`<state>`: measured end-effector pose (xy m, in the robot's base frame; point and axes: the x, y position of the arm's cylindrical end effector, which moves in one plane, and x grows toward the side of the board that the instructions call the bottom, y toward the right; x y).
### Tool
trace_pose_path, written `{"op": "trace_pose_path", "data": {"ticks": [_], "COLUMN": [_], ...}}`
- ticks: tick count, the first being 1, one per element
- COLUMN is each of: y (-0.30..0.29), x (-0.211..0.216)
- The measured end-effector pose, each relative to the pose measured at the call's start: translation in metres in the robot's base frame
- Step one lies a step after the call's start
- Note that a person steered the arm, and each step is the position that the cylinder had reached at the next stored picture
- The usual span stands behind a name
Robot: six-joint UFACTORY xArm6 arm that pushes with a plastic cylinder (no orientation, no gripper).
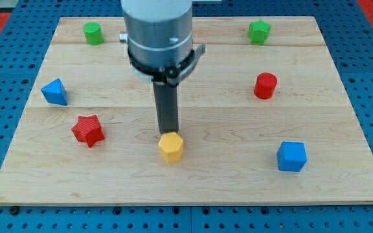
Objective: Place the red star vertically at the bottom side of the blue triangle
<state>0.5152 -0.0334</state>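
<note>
The red star [87, 130] lies at the view's left on the wooden board, below and a little right of the blue triangle [55, 92]. A small gap separates them. My tip [168, 132] is at the board's middle, right above the yellow hexagonal block [171, 147] and touching or almost touching its upper edge. The tip is well to the right of the red star.
A green cylinder [93, 32] sits at the top left, a green star-like block [259, 31] at the top right. A red cylinder [265, 85] is at the right, a blue cube [291, 156] at the lower right. The board [238, 181] lies on blue pegboard.
</note>
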Motion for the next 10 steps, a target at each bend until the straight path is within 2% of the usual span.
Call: {"op": "trace_pose_path", "data": {"ticks": [1, 2, 4, 6, 8, 10], "y": [0.0, -0.019, -0.105, -0.147, -0.151, -0.13], "x": [0.011, -0.017, -0.02, -0.058, 0.015, 0.028]}}
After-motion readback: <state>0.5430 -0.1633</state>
